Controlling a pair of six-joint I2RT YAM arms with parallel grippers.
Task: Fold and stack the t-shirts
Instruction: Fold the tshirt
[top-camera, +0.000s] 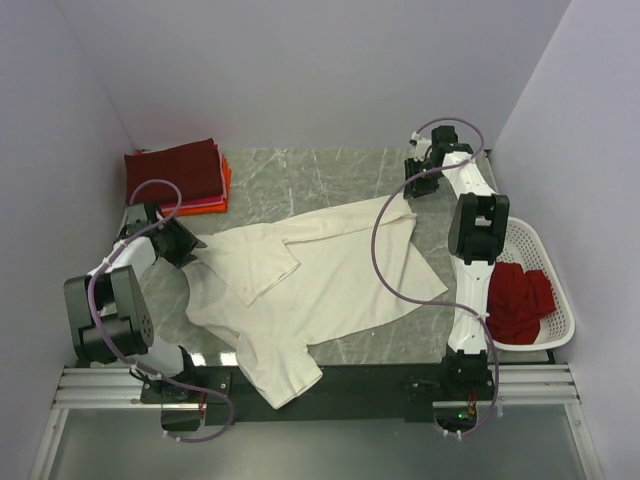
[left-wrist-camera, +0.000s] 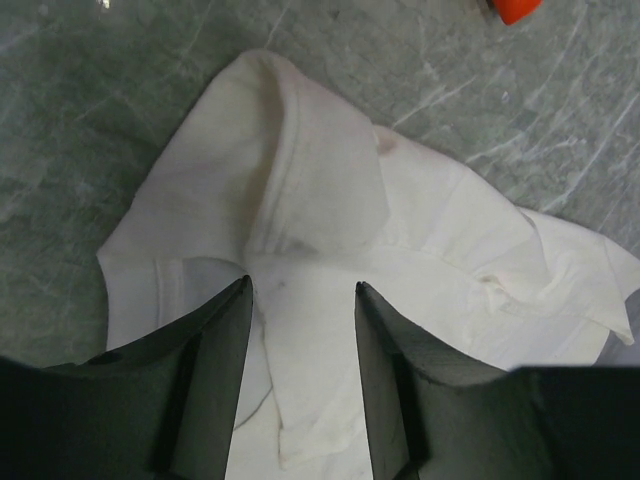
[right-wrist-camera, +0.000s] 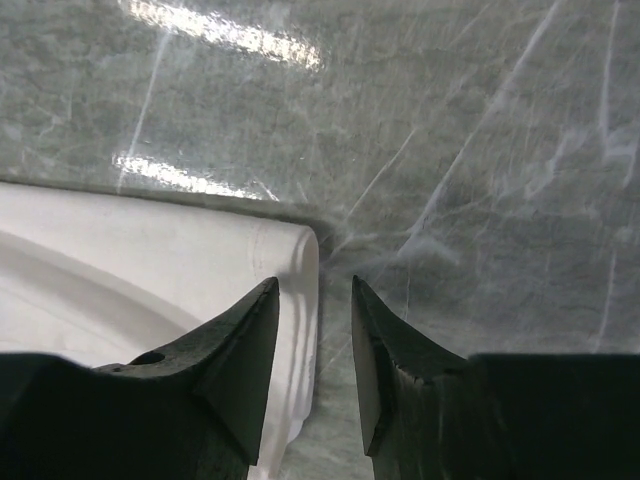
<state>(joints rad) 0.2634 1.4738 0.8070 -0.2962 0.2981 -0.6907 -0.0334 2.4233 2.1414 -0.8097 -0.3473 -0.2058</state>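
Note:
A large cream-white t-shirt (top-camera: 320, 280) lies spread and rumpled across the middle of the table, one sleeve folded over its body. My left gripper (top-camera: 188, 243) is at its left edge. In the left wrist view that gripper (left-wrist-camera: 303, 283) is open, its jaws standing either side of a raised fold of the white cloth (left-wrist-camera: 320, 190). My right gripper (top-camera: 413, 190) is at the shirt's far right corner. It (right-wrist-camera: 313, 281) is open, with the hemmed edge (right-wrist-camera: 300, 260) lying between its fingers. Folded maroon, red and orange t-shirts (top-camera: 178, 172) sit stacked at the back left.
A white lattice basket (top-camera: 545, 245) at the right edge holds crumpled red t-shirts (top-camera: 520, 298). The grey marbled table (top-camera: 330, 170) ends at walls on three sides. A bit of orange cloth (left-wrist-camera: 515, 8) shows at the top of the left wrist view.

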